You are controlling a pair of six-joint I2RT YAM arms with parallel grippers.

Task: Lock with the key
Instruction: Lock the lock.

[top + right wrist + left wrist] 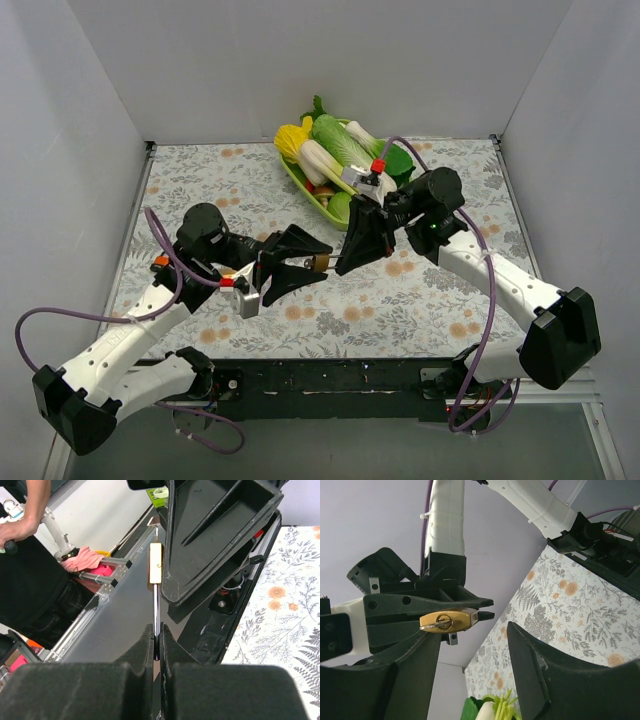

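Observation:
A brass padlock (320, 263) hangs in the air over the middle of the table. My right gripper (343, 266) is shut on its chrome shackle (157, 607), and the brass body (156, 562) points away from that wrist. In the left wrist view the padlock (451, 620) shows its keyhole face with a silver key (434, 625) in it. My left gripper (322, 262) is open, with one finger on each side of the padlock. Its fingers (560, 675) do not touch the key.
A green tray (300, 185) of toy vegetables stands at the back centre, just behind the right arm. The table has a floral cloth (400, 300) and white walls on three sides. A person (30, 565) stands beyond the near edge.

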